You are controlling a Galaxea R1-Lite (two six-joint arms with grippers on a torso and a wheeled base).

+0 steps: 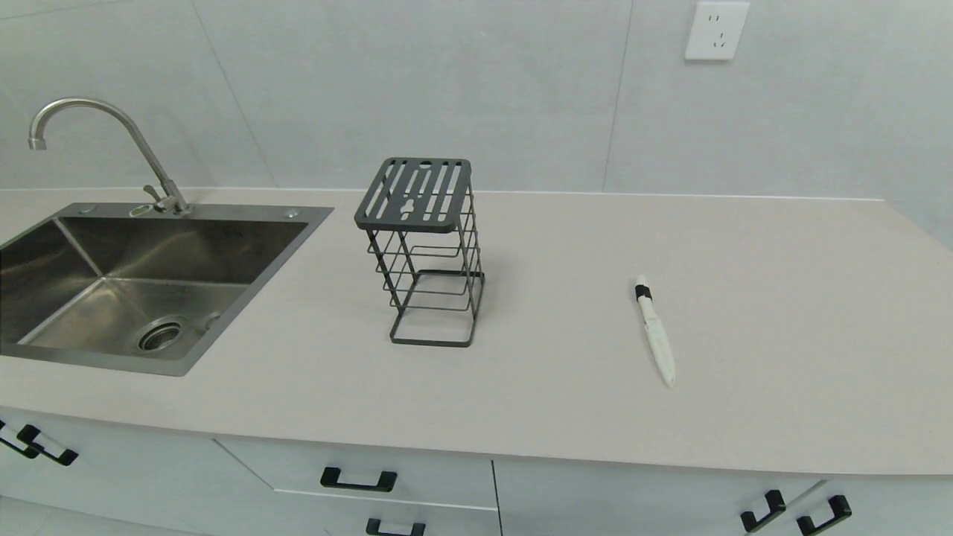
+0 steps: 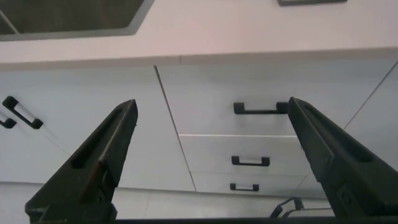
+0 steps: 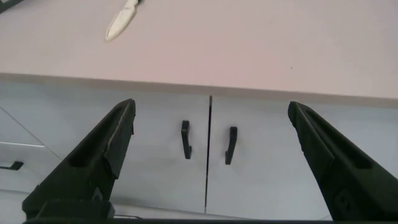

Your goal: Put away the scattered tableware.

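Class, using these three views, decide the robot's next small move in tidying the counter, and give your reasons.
Probably lift the right gripper above the counter edge and toward the knife. The knife lies flat on the robot's right, apart from the rack. That gripper is open and sits low, facing the cabinet doors.

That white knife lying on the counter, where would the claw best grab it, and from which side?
Probably across the middle of the white knife, coming straight down from above. It lies flat on the counter, long and thin, so the open right claw could straddle its narrow width. The tapered near end looks too slim to hold well.
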